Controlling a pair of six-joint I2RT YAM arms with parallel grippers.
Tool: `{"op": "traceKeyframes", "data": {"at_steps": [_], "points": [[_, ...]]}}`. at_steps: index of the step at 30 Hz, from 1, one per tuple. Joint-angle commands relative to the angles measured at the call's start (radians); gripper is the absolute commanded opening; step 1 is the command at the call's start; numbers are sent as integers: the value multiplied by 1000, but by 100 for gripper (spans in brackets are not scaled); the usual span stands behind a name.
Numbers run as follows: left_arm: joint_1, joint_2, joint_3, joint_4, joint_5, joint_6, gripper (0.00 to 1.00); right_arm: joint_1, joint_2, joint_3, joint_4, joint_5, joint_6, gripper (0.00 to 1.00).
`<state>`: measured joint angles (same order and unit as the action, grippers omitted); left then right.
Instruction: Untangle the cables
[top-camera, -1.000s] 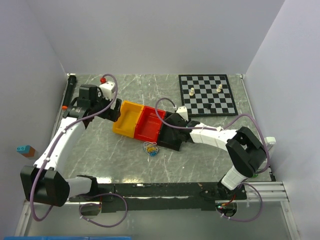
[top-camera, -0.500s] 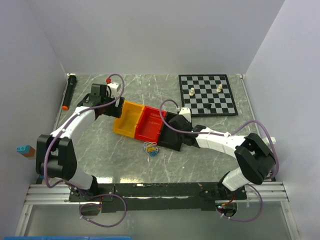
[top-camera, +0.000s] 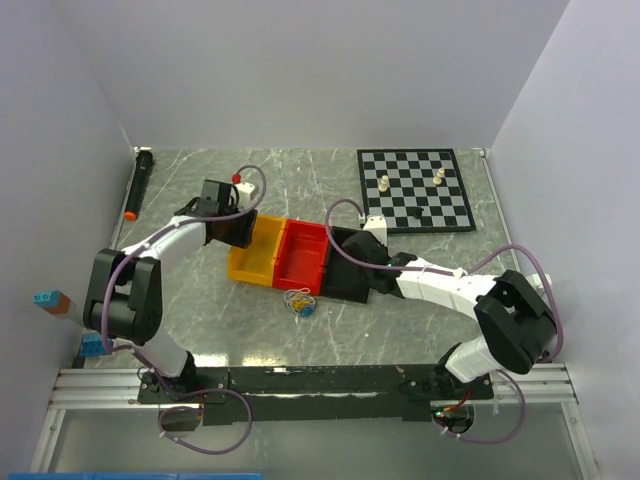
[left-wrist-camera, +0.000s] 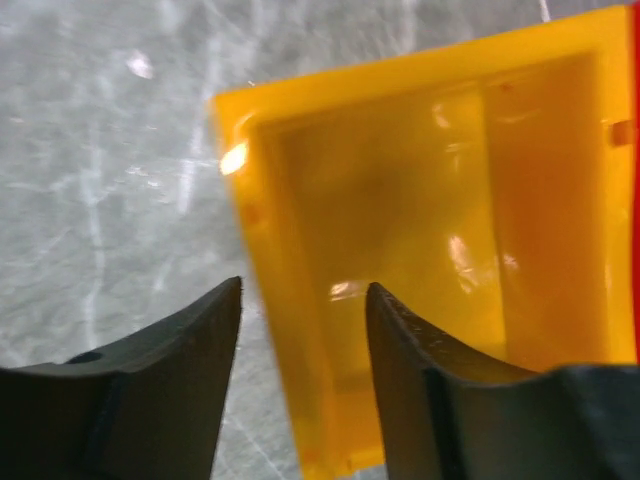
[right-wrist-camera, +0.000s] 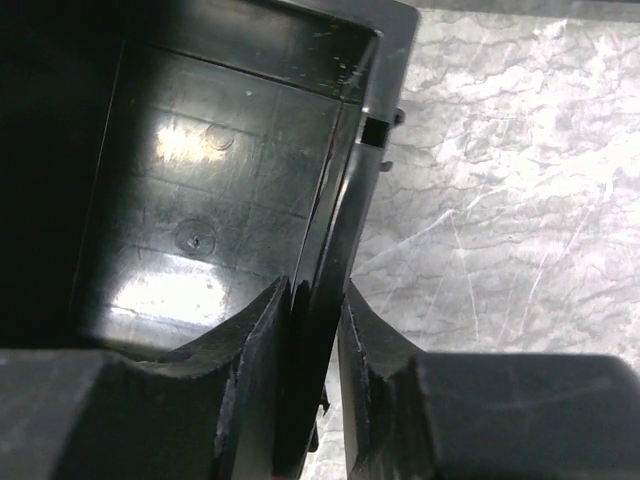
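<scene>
1. The bench (top-camera: 400, 330) has a grey marbled top; both arms are mounted at its near edge
2. Three bins stand in one row across the middle of the bench, wall against wall: a yellow bin (top-camera: 252, 266) nearest the left edge, a red bin (top-camera: 303, 258) in the centre and a black bin (top-camera: 345, 280) towards the right edge
3. The cables (top-camera: 299, 301) lie as one small clump of blue, yellow-orange and white loops on the bare bench, just beside the near wall of the red bin and towards the near edge. The clump is outside all three bins and apart from both grippers
4. The left gripper (left-wrist-camera: 303, 286) is at the left wall of the yellow bin. Its jaws stand apart, astride that wall, one finger (left-wrist-camera: 170, 375) outside and the other inside the bin. A gap shows on the inner side, so nothing is clamped
5. The right gripper (right-wrist-camera: 313, 288) is at the right wall of the black bin. Its jaws are narrow and pinch that wall between them
6. A chessboard (top-camera: 416, 190) carrying a few pieces sits at the far right corner
7. A black marker (top-camera: 137, 185) with an orange tip lies along the left edge, near the far left corner
</scene>
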<state>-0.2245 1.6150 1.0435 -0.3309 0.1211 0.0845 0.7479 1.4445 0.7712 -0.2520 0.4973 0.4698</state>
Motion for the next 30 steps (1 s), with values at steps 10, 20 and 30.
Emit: {"op": "traceKeyframes", "data": {"at_steps": [10, 20, 30], "points": [[-15, -220, -212, 36, -11, 32, 47, -2, 34, 105, 26, -63, -51, 28], [-15, -271, -266, 32, -1, 24, 72, -4, 100, 151, 17, -66, -40, 30], [-16, -290, -197, -34, 45, 24, 89, -59, 168, 195, 30, -80, -63, 46]]}}
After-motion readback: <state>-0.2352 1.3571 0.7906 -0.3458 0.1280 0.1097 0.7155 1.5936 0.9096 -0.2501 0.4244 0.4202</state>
